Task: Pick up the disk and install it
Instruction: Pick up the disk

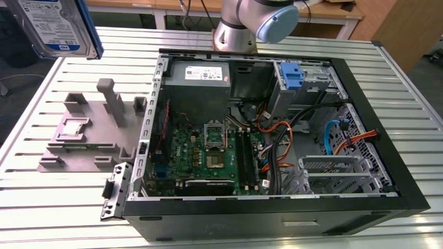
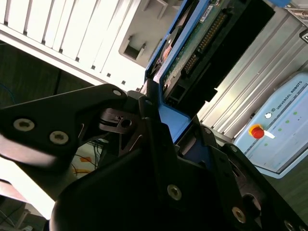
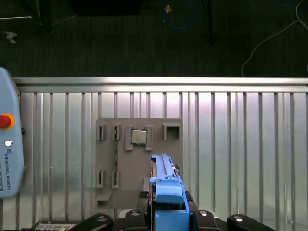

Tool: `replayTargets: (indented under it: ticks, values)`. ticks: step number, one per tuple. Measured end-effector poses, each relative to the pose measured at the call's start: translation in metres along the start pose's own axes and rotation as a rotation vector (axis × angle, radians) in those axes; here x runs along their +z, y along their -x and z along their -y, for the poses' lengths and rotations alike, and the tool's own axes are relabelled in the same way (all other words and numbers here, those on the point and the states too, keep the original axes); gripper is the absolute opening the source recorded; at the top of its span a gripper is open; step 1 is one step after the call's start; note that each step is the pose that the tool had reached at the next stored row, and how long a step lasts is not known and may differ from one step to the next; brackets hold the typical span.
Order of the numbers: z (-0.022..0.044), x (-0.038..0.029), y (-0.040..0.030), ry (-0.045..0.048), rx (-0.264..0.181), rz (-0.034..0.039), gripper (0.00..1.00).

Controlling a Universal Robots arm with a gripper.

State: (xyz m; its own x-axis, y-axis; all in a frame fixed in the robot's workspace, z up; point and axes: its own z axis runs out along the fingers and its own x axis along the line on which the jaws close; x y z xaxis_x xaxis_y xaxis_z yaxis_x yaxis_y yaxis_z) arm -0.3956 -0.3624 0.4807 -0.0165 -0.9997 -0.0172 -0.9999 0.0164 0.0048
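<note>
The disk (image 1: 59, 26) hangs high above the table at the exterior view's upper left, with its white-and-blue label and blue carrier edge facing the camera. In the second wrist view its green circuit-board side (image 2: 192, 48) shows, and my gripper (image 2: 163, 113) is shut on the blue carrier between black fingers (image 2: 144, 120). Seen in the first wrist view, the disk (image 3: 166, 185) stands edge-on in the gripper, above the grey fixture plate (image 3: 139, 159).
An open computer case (image 1: 408, 192) lies on the slatted metal table (image 1: 55, 207), with a drive cage and blue ribbed tab (image 1: 294, 78) at its back. The grey fixture (image 1: 90, 135) holds a chip (image 1: 72, 128). A pendant (image 3: 7, 159) lies near the table edge.
</note>
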Motion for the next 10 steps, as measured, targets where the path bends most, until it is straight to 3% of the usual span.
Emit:
replayTargets:
  ticks: [10]
  values:
    - [0.0063,-0.0001,-0.0033,0.0,0.0,0.0,0.37]
